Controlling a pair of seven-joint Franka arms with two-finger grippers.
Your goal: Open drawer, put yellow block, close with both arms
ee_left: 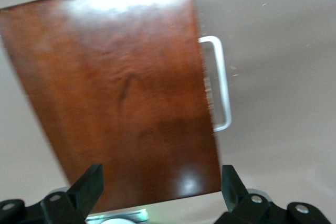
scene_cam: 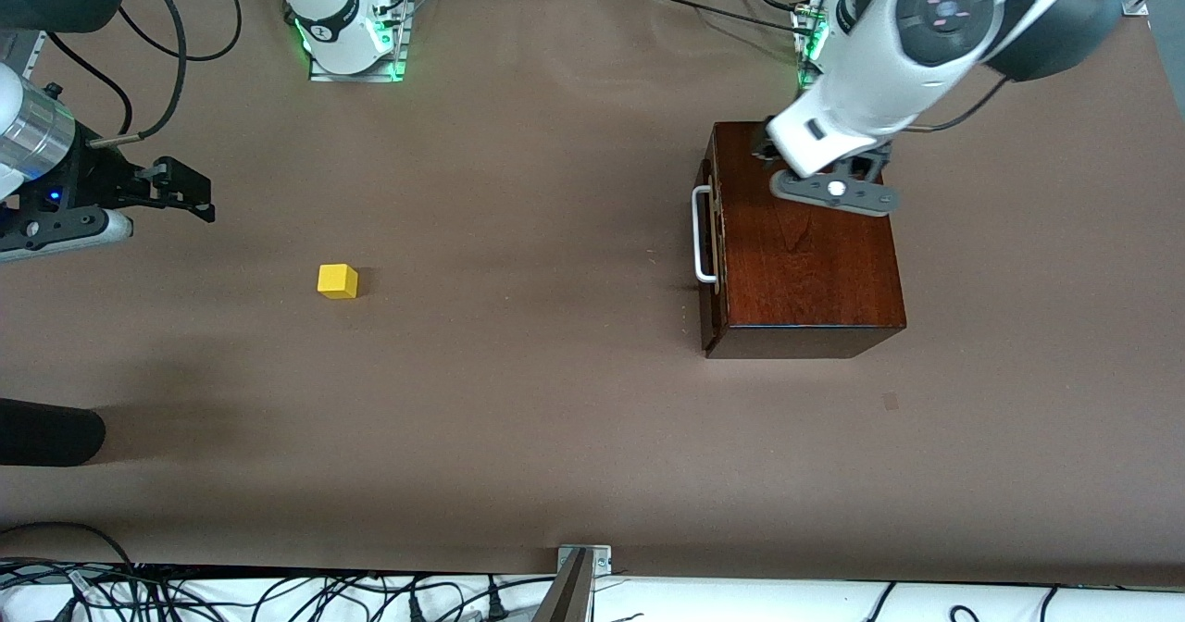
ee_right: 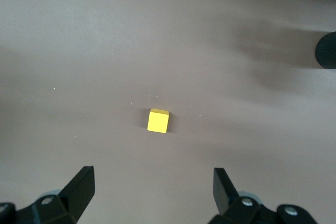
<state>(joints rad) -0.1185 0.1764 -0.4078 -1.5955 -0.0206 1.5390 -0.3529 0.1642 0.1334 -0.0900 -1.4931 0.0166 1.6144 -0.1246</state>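
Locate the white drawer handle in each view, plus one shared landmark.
Front view: white drawer handle on the closed drawer's front, facing the right arm's end of the table.
Left wrist view: handle at the wooden box's edge, above the open left gripper.
Right wrist view: not in it.
Shared landmark: the box's glossy top, in the front and left wrist views.

Brown table cover (scene_cam: 555, 418) (slightly creased) with cables (scene_cam: 278, 594) along its near edge.
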